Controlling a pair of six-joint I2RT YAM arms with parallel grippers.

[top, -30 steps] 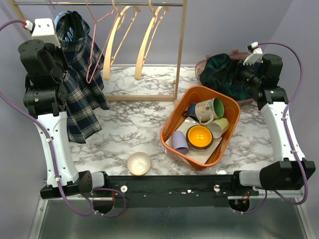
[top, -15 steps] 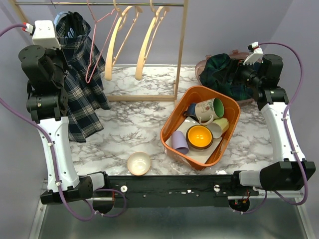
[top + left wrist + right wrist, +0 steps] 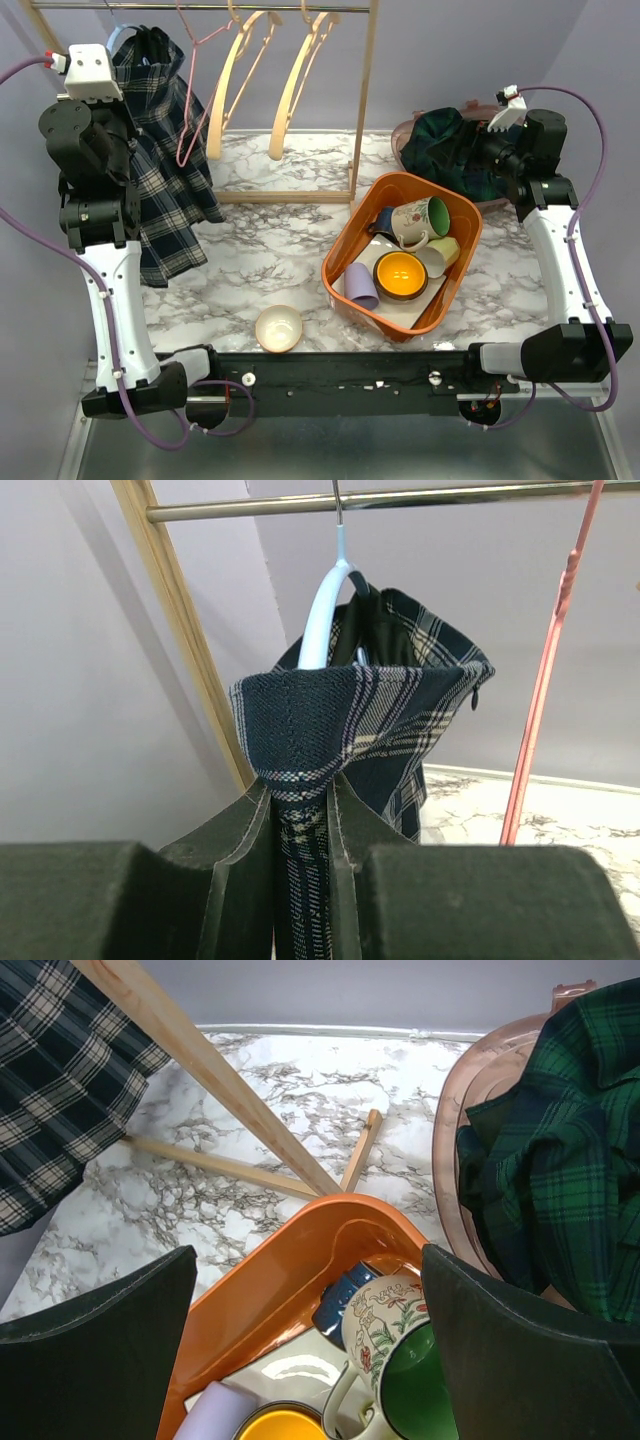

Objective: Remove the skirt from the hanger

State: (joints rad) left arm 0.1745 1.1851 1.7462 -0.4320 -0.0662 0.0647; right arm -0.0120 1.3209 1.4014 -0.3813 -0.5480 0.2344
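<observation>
**Left gripper** (image 3: 300, 815): jaws nipped onto a fold of the plaid skirt (image 3: 360, 710) at its waistband, just below the rail (image 3: 450, 495). The band stands up from the fingers as an open loop. Its far side is still draped over the blue hanger (image 3: 322, 615), whose hook sits on the rail near the left end.

**Change over the past second:** the left arm has re-posed slightly, and the skirt has swung a little along the rail toward the pink hanger (image 3: 545, 680). In the top view, the blue hanger's shoulder now shows beside the cloth.

**Reading:** the pull on the waistband appears to have begun, but the garment has not cleared the hanger. The lift-off remains to be done.

**Right gripper** (image 3: 308, 1260): fingers spread wide with nothing between them. It is parked well to the right of the rail, above the orange bin (image 3: 355, 230) of crockery and beside a green plaid garment (image 3: 540, 1160), and looks idle in this step.
</observation>
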